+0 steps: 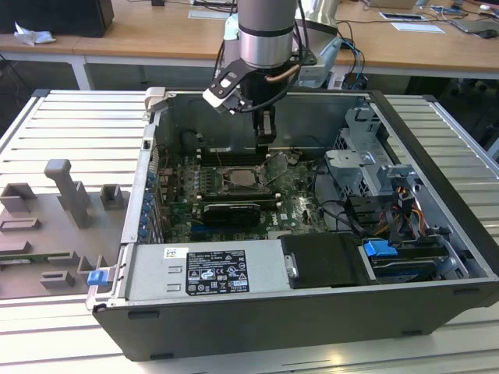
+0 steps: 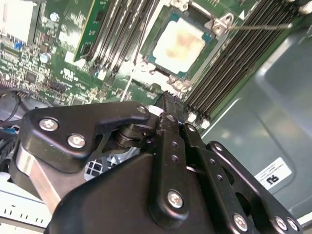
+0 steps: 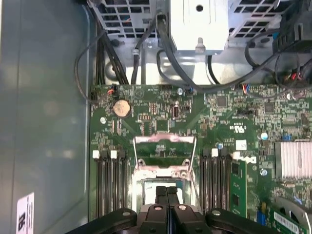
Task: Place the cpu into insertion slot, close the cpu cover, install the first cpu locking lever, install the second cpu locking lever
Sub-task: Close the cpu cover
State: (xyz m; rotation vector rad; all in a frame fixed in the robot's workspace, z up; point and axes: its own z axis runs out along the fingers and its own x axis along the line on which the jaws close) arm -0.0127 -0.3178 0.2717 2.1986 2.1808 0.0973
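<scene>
1. Black, open-sided computer case [image 1: 234, 327], lying flat on the ribbed grey metal desk [image 1: 70, 125]. It reaches from near the desk's far edge to near its front edge.
2. Green motherboard [image 3: 234, 117] on the floor of the case, with rows of long black memory slots [image 3: 109, 185] on both sides of the socket.
3. The cpu [image 2: 180, 44], a small flat square chip with a silvery-grey metal top, lies seated in the insertion slot [image 3: 137, 181]. The slot is a square socket with a thin metal rim.
4. The cpu cover [image 3: 165, 139], a thin silvery square frame plate with a large window, appears to be swung up and open. Green board shows through its window, though the angle makes its tilt hard to judge.
5. Black two-fingered tool [image 3: 166, 189] on the grey arm, hanging just above the socket. Its fingers [image 3: 161, 195] are pressed together and pinch nothing. Contact with the chip cannot be told.
6. Grey moulded fixture block [image 1: 70, 195] near the desk edge at the exterior view's left, well apart from the tool.
</scene>
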